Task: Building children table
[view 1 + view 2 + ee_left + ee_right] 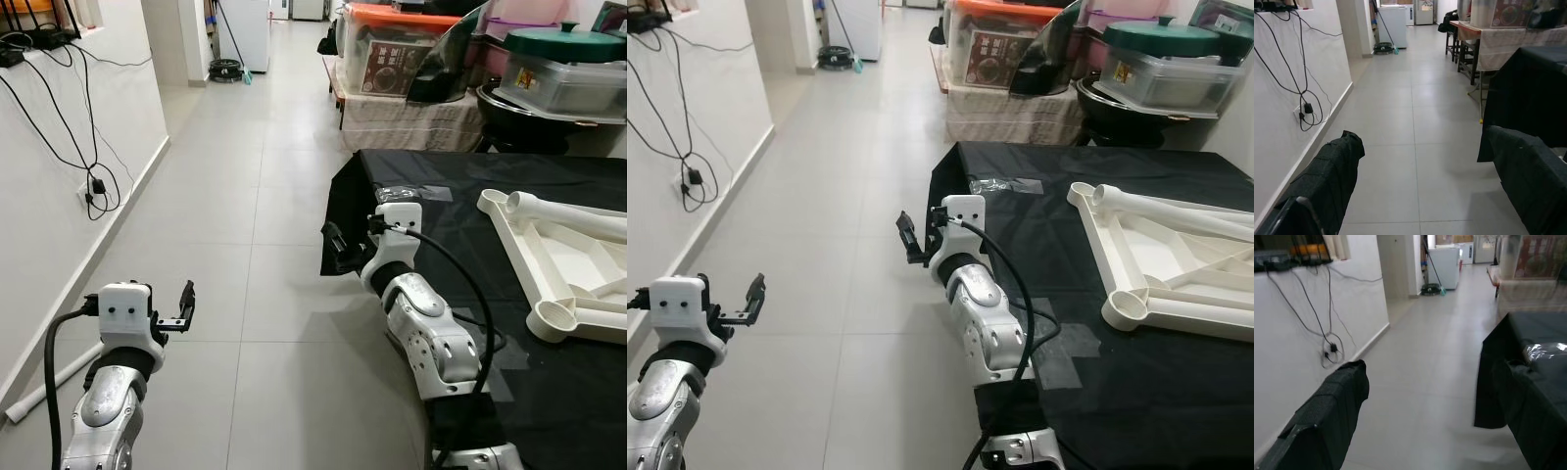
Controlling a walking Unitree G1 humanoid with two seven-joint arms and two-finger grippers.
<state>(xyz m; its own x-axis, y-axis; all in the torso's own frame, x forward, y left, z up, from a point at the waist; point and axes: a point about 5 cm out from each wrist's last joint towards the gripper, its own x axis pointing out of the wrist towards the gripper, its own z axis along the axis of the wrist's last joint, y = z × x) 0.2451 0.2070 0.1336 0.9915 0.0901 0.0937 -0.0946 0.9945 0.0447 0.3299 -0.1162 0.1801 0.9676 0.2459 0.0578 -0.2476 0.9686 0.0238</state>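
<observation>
So the white plastic table frame (549, 259) is lying upside down on the black cloth (1136, 392) covering the work surface, off to the robot's right, with its round leg sockets facing up and one leg tube already lying across the far corner. There's a strip of clear tape near the cloth's far left corner. Neither arm is on anything yet: the left gripper (181, 305) hovers over bare floor tiles with its fingers spread and empty, and the right gripper (912, 240) sits just off the cloth's left edge, also spread open, holding nothing. Judging from this, the step in hand is just getting to the parts. I'd turn right to face the frame squarely first, then bring the right arm over the cloth without snagging the hanging edge.
</observation>
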